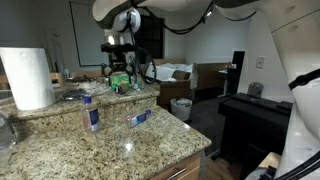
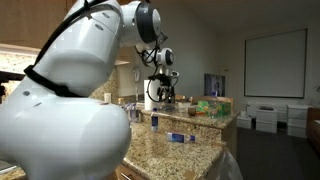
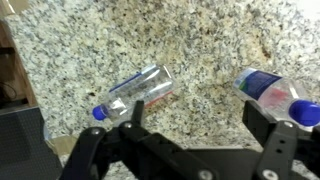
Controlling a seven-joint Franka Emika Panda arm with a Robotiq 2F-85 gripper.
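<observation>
Black gripper fingers [image 3: 135,130] sit closest to my wrist camera, along the bottom edge. I see the gripper [image 3: 195,132] spread wide with nothing between its jaws.

Beyond them, on the speckled granite countertop [image 3: 200,50], a clear water bottle [image 3: 138,93] lies on its side at about 11 o'clock from the gap. Its blue cap [image 3: 98,113] points toward 8 o'clock. The bottle is well below the fingertips and not touching them. A second bottle [image 3: 268,88] with a blue label stands at about 2 o'clock, partly hidden behind a finger.

In an exterior view I see the gripper [image 1: 118,62] hanging well above the countertop, and a paper towel roll [image 1: 25,75] stands at 9 o'clock.
</observation>
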